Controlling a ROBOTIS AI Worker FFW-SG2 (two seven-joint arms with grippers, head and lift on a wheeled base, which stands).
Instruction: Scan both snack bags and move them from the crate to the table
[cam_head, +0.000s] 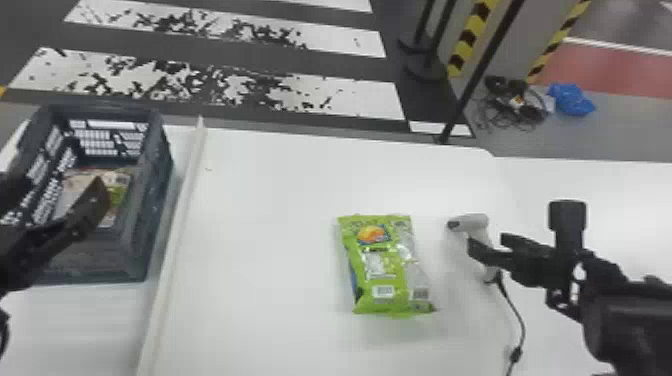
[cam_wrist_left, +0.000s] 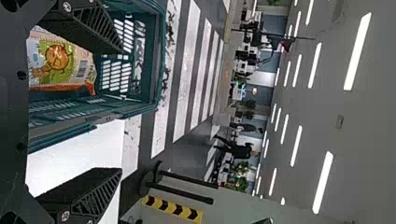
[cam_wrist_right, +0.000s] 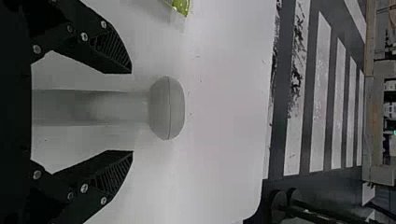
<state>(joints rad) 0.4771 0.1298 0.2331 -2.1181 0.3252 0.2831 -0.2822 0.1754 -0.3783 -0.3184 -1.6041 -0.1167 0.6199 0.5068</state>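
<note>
My left gripper (cam_head: 95, 200) is over the near part of the crate (cam_head: 155, 200); a snack bag (cam_head: 120, 180) lies inside the crate. In the left wrist view the left gripper (cam_wrist_left: 119, 109) is open, with the crate bag (cam_wrist_left: 81, 67) beyond its fingers. A green snack bag (cam_head: 377, 265) lies flat on the table (cam_head: 270, 200). To its right, my right gripper (cam_head: 492, 247) is at the light grey scanner (cam_head: 475, 225). In the right wrist view the right gripper (cam_wrist_right: 132, 112) stands open, its two fingers on either side of the scanner handle (cam_wrist_right: 107, 107), apart from it.
A raised white strip (cam_head: 182, 215) runs between the crate and the green bag. The scanner's black cable (cam_head: 517, 315) trails toward the near edge. Barrier posts (cam_head: 425, 65) stand beyond the table's far edge.
</note>
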